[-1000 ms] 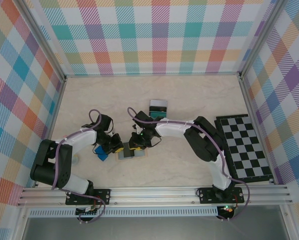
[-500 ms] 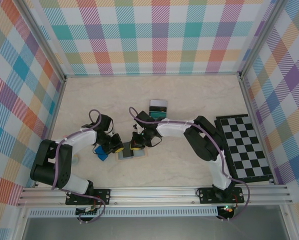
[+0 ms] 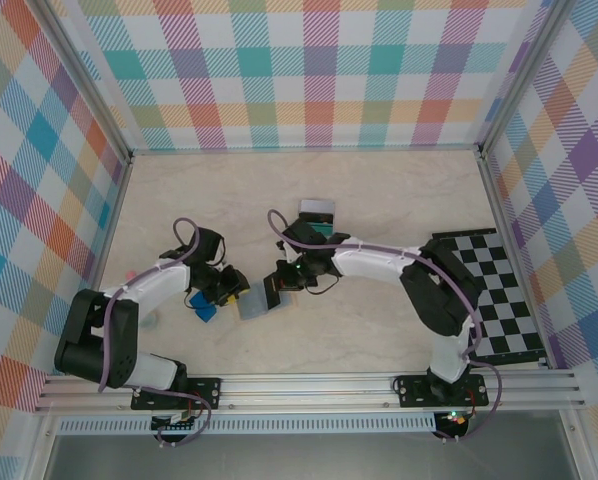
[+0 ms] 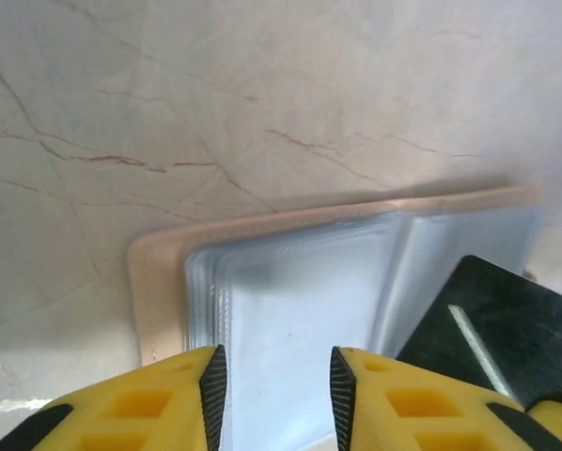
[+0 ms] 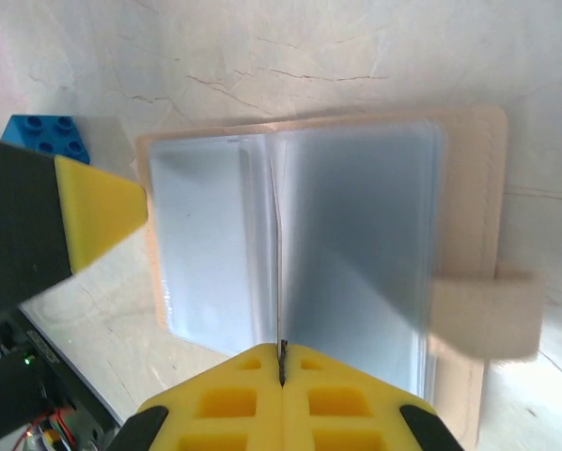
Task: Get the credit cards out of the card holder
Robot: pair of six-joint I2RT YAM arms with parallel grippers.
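The open card holder [image 5: 464, 207] is pictured flat on the table [image 5: 262, 56], directly beneath the right gripper [image 5: 281, 362], whose fingers are pressed together on a black card being drawn from the holder. The left gripper [image 4: 273, 376] is seen at the holder's opposite end, its jaws apart and nothing clamped between them, the tan rim lying just ahead of its fingertips. A small stack of credit cards [image 3: 317, 212] is seen beyond the right gripper, past its wrist and apart from the holder. Trouble is judged most likely if the pinched card is pulled while the holder is not pinned. In that case the whole wallet may be lifted or dragged rather than emptied, or may be folded shut. The card may also be slipped from so thin a grip, and the blue block [image 5: 44, 132] beside the left gripper may be knocked.
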